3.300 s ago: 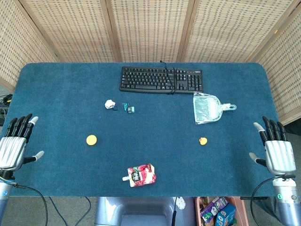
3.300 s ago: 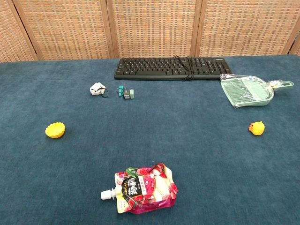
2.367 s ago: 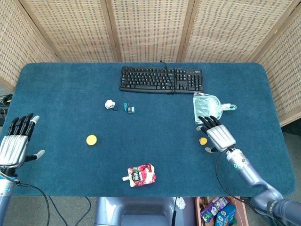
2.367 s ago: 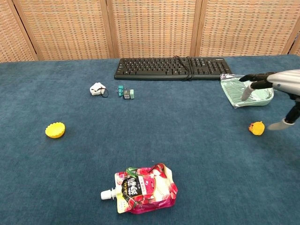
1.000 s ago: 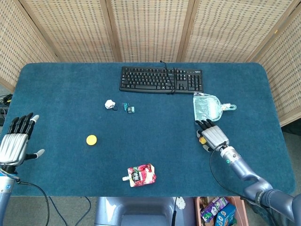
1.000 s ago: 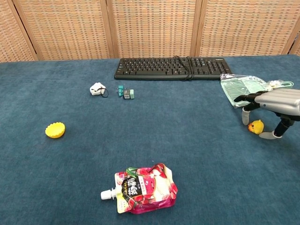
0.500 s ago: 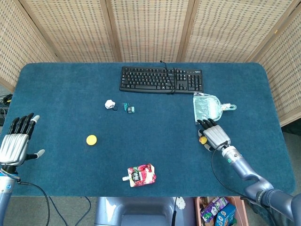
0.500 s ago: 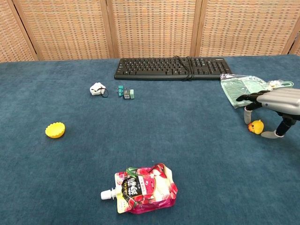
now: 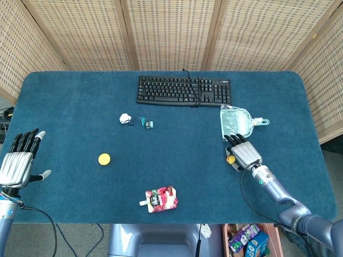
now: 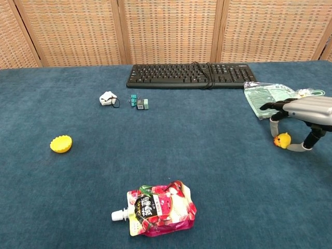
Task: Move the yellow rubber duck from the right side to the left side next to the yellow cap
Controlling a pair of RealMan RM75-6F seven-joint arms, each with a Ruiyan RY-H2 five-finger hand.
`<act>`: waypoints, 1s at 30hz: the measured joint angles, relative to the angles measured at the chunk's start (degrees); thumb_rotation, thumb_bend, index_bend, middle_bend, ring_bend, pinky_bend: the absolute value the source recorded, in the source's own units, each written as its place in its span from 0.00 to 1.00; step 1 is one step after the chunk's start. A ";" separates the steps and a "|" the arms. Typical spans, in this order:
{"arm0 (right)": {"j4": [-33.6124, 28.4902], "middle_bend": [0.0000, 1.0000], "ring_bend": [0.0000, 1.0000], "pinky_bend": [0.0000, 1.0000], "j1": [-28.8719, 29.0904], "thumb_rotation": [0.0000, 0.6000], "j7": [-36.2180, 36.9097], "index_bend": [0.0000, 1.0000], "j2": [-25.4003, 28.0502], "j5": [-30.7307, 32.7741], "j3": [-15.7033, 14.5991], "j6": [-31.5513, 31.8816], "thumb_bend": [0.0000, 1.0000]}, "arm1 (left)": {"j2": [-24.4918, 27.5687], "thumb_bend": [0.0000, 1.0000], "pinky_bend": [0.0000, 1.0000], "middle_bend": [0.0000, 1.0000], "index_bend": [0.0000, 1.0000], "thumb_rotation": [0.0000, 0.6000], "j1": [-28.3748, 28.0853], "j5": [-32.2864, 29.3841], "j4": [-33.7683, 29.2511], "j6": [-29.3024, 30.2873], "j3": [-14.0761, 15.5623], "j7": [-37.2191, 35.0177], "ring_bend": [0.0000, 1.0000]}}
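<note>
The yellow rubber duck sits on the blue table at the right side. My right hand arches over it from the right. A finger comes down on its left and the thumb hooks under its right, pinching it at table level. The yellow cap lies far off on the left side. My left hand hovers with fingers spread at the table's left edge, holding nothing; only the head view shows it.
A black keyboard lies at the back. A bagged green dustpan sits just behind the right hand. A red drink pouch lies front centre. A white object and green clips lie mid-left.
My right hand swung in from the table's right edge, came down over the duck and drew its finger and thumb in around it. The duck nudged slightly left. The left hand stayed put.
</note>
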 measured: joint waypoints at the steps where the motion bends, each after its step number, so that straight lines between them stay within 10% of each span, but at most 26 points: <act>1: -0.12 0.00 0.00 0.00 0.02 1.00 0.02 0.55 0.03 0.03 0.02 0.03 0.34 | -0.01 0.00 0.00 0.00 0.00 1.00 -0.01 -0.03 -0.02 -0.04 0.01 0.01 0.00; 12: -8.19 0.00 0.00 0.00 3.09 1.00 -0.60 0.55 2.84 0.30 2.64 -0.54 0.35 | 0.70 0.00 0.00 0.00 0.00 1.00 0.07 0.26 -0.60 -0.10 0.08 -1.12 0.00; 30: -17.72 0.00 0.00 0.00 21.66 1.00 -22.98 0.55 -2.14 8.39 11.29 -13.22 0.36 | 2.27 0.00 0.00 0.00 0.00 1.00 -0.85 0.20 -0.59 -3.22 0.43 -4.75 0.00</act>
